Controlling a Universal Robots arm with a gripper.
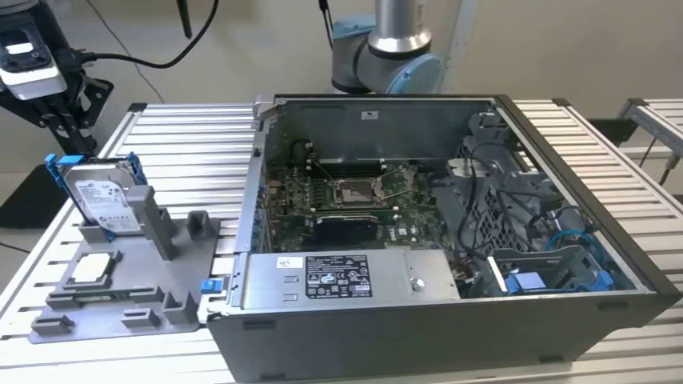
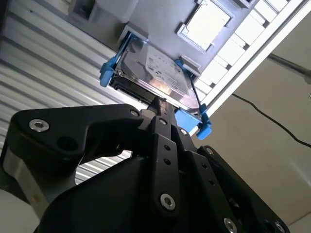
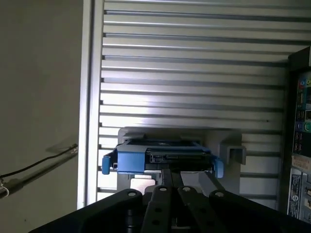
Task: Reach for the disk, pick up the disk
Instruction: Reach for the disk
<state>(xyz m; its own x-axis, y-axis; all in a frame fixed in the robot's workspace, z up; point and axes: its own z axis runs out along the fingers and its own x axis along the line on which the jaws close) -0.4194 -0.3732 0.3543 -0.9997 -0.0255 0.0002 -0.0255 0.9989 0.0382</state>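
The disk (image 1: 101,196) stands on edge in a slot of the grey holder (image 1: 128,300) at the exterior view's left. It is silver with a white label and a blue bracket around it. My gripper (image 1: 75,146) hangs just above and behind the disk's top edge, its black fingers drawn together with nothing between them. In the second wrist view the gripper (image 2: 160,103) ends close to the disk (image 2: 155,73) at its near edge. In the first wrist view the disk (image 3: 165,158) lies edge-on just beyond the gripper (image 3: 173,174).
An open computer case (image 1: 577,320) fills the middle and the exterior view's right, with a long grey box (image 1: 341,276) along its near side. A small square silver chip (image 1: 94,268) lies on the holder. The slatted metal table (image 1: 192,144) ends close to the holder's left.
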